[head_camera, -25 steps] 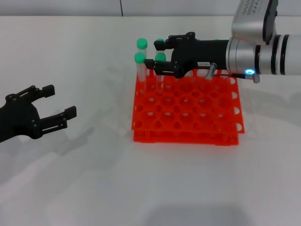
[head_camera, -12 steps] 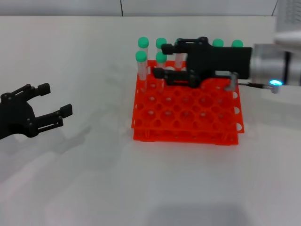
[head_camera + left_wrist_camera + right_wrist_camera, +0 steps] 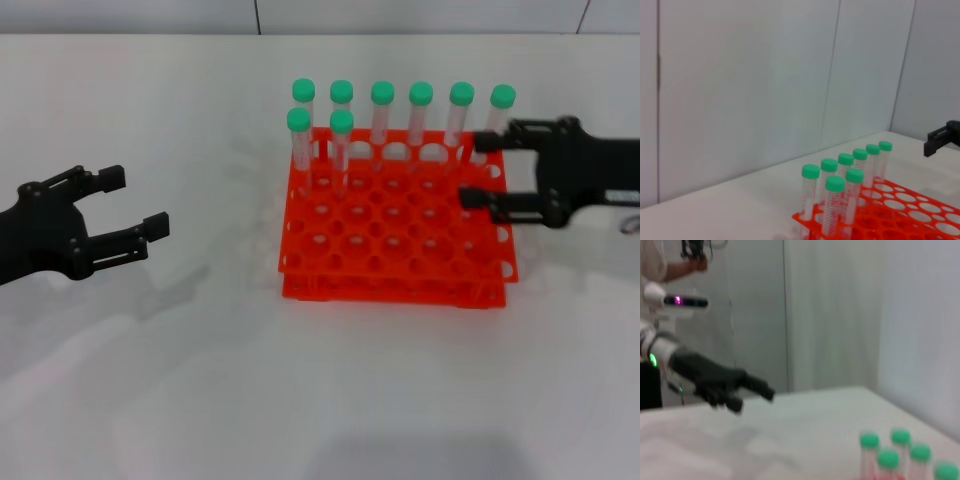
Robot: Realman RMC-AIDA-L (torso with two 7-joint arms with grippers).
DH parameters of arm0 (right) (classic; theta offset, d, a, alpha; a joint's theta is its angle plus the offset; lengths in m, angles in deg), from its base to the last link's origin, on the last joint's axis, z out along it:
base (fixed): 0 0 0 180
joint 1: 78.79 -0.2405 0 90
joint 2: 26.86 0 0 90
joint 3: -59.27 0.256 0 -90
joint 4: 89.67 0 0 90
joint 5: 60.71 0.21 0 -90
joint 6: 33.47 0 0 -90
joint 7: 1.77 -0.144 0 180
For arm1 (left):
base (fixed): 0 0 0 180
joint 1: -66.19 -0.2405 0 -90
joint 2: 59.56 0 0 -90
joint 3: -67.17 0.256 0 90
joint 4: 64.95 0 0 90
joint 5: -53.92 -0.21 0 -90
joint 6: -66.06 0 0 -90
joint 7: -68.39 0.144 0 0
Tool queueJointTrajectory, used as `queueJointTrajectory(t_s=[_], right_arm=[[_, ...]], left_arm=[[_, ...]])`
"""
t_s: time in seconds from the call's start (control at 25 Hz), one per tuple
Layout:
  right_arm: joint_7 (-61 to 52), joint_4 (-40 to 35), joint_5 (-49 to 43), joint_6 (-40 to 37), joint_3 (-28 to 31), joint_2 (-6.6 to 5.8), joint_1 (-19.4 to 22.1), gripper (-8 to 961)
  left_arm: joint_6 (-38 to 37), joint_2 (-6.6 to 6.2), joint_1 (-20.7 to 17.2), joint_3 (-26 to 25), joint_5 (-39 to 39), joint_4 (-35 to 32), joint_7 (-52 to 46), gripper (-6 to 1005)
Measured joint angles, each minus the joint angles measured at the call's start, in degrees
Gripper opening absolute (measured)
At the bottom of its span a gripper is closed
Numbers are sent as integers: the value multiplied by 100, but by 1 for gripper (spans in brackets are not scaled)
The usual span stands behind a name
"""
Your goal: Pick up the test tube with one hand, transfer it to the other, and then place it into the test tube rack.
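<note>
The orange-red test tube rack [image 3: 400,262] stands mid-table and holds several upright green-capped tubes: a full back row and two in the second row. The second of those two is the test tube [image 3: 341,140], seen also in the left wrist view [image 3: 854,176]. My right gripper [image 3: 480,170] is open and empty, level with the rack's right edge, apart from the tubes. One of its fingers [image 3: 941,140] shows in the left wrist view. My left gripper [image 3: 133,203] is open and empty, far left of the rack. It also shows in the right wrist view [image 3: 752,397].
White tabletop [image 3: 300,390] lies all around the rack, with a pale wall behind it. The front rows of the rack's holes [image 3: 390,250] hold no tubes. A person and equipment stand in the far background of the right wrist view [image 3: 670,270].
My right gripper has pulled back to the right, from around the second-row tube to the rack's right edge, leaving that tube standing. My left gripper has shifted slightly right.
</note>
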Motion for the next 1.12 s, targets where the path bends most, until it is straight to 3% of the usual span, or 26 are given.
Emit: queueJointTrajectory(t_s=[0.2, 0.44, 0.56, 1.12], right_arm=[[205, 238, -850, -229, 629, -30, 87, 735], [254, 540, -1139, -330, 667, -135, 17, 817], [253, 686, -1253, -355, 670, -151, -44, 876], [214, 725, -1402, -279, 629, -83, -97, 876]], left_arm=[[-165, -191, 359, 8, -273, 314, -251, 871], [-537, -549, 1024, 9, -642, 1029, -278, 872], [-680, -593, 1243, 9, -882, 1131, -297, 872], [-759, -570, 1655, 42, -1561, 1131, -521, 872]])
